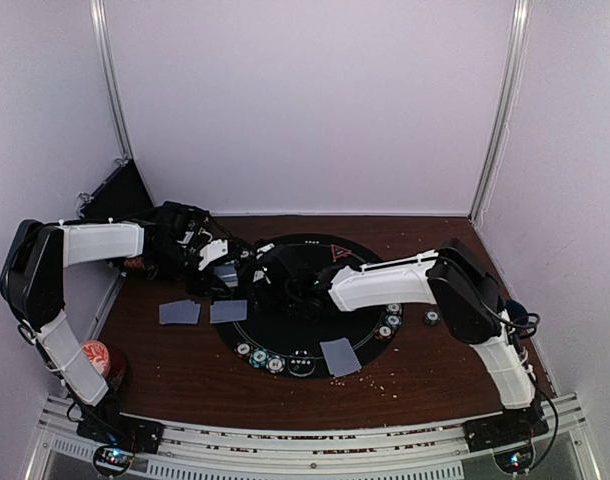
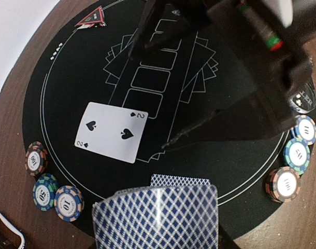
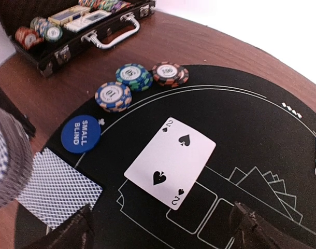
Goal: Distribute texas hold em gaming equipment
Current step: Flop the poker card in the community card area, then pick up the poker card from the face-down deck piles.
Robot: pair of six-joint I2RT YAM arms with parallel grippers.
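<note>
My left gripper [image 2: 158,231] is shut on a deck of blue-backed playing cards [image 2: 157,217], which hides its fingers; in the top view it hangs at the left rim of the black round mat [image 1: 315,335]. A two of spades [image 3: 171,162] lies face up on the mat, also seen from the left wrist [image 2: 112,131]. My right gripper [image 3: 163,236] stands open just above it, nothing between the fingertips [image 3: 254,233]. A face-down card [image 3: 59,188] and a blue small-blind button [image 3: 80,133] lie nearby. Striped chips [image 3: 113,96] sit at the rim. The red triangle marker [image 2: 93,17] rests at the far edge.
Face-down cards [image 1: 179,312] [image 1: 340,356] lie left of and at the front of the mat. More chips [image 2: 285,182] [image 1: 260,357] line its rim. An open chip case [image 3: 80,26] stands at the back left. A red-topped can [image 1: 97,357] stands near the left arm's base.
</note>
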